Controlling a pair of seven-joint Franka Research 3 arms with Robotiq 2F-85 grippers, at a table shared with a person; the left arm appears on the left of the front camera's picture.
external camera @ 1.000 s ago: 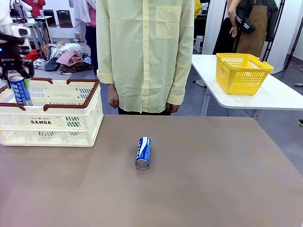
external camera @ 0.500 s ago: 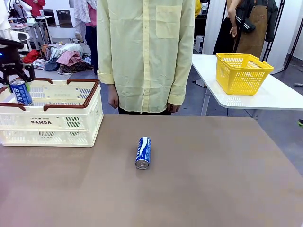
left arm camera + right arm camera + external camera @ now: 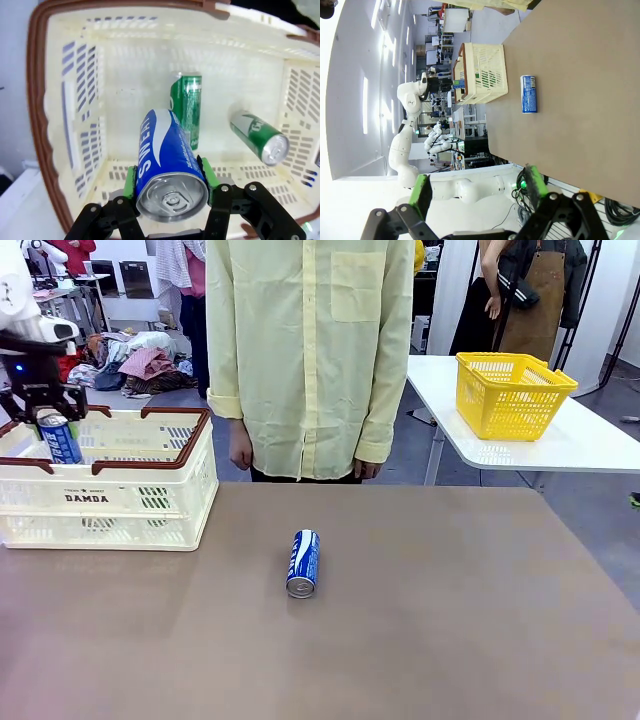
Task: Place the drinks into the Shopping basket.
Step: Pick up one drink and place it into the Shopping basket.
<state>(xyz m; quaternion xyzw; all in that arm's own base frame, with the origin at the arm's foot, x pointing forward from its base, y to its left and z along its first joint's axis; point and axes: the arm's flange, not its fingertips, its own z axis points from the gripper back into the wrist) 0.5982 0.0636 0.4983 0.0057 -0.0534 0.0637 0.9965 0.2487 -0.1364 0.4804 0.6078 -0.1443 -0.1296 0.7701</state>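
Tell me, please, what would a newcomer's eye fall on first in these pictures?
Probably the left gripper, shut on a blue can and holding it over the cream Shopping basket at the table's left end, where two green cans already lie inside. Next, a second blue can lying on its side mid-table, in front of a person in a pale yellow shirt.

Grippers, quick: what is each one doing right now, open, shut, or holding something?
Left gripper: shut on a blue can, over the Shopping basket.
Right gripper: jaws open, holding nothing.
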